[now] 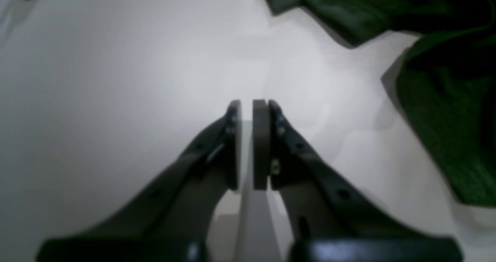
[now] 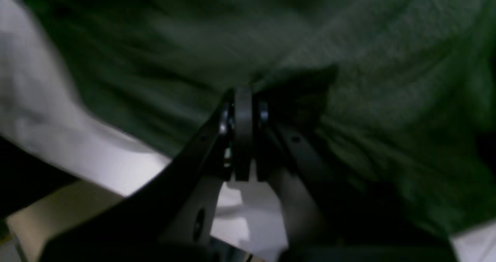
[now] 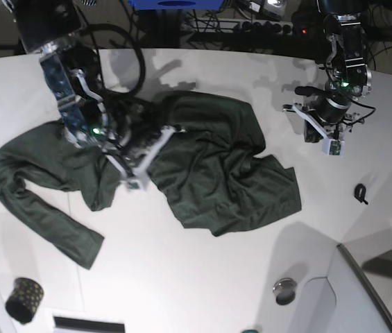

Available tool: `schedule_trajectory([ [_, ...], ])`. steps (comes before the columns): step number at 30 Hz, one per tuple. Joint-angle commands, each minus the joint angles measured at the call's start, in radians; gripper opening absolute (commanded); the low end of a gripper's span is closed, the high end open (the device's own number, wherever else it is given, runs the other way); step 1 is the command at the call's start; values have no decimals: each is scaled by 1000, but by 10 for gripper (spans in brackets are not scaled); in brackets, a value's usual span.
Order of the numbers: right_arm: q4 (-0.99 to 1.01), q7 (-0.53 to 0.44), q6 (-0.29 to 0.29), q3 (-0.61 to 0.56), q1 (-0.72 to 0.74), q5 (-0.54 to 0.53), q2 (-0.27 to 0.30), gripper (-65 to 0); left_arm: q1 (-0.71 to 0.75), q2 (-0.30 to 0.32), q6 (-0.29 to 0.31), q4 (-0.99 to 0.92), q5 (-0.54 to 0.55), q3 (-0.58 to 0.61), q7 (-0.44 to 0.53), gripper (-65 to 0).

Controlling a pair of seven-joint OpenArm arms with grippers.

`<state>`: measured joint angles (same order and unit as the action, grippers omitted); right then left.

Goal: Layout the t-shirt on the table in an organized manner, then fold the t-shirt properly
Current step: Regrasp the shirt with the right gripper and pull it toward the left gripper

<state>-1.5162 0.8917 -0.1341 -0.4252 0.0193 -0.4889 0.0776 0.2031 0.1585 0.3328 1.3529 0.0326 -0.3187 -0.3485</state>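
Green t-shirt point(image 3: 202, 173), crumpled, sleeve outstretched

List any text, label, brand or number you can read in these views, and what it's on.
None can be read.
t-shirt: plain green, no print or tag showing.
table: bare white, no markings.
cup: gold dots only, no words.
left gripper and right gripper: black, no lettering; both wrist views are blurred.
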Motion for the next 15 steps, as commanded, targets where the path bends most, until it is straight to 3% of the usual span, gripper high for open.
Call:
schedule_trajectory([
  [1, -13, -16, 4, -21, 49, -3, -20, -645, -3, 8, 2, 21, 10, -1, 22, -596],
  [6, 124, -18, 6, -126, 253, -3, -106, -644, -3, 8, 2, 21, 10, -1, 22, -596],
  [11, 388, -52, 8, -143, 442, -4, -200, -627, -3, 8, 2, 21, 10, -1, 21, -596],
  [13, 411, -41, 8, -146, 474, -6, -203, -546, -4, 8, 2, 21, 10, -1, 21, -596],
  [15, 369, 1, 8, -145, 477, -6, -200, -411, -4, 8, 2, 15, 10, -1, 21, -596],
])
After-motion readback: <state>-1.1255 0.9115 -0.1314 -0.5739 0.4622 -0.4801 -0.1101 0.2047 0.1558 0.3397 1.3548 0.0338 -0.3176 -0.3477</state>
